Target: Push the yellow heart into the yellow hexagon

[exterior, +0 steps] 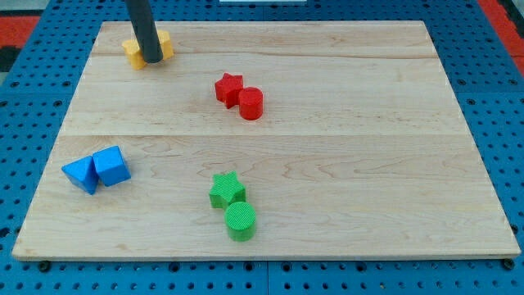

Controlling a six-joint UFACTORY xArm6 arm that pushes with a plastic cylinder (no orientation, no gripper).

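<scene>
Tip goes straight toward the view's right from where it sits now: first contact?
My tip would meet the small yellow block right beside it first; they may already touch. The rod hides the block's shape. Past it, that line looks free.

A lab bench: wooden board [327, 164] on blue perforated pegboard [33, 98], toy blocks
</scene>
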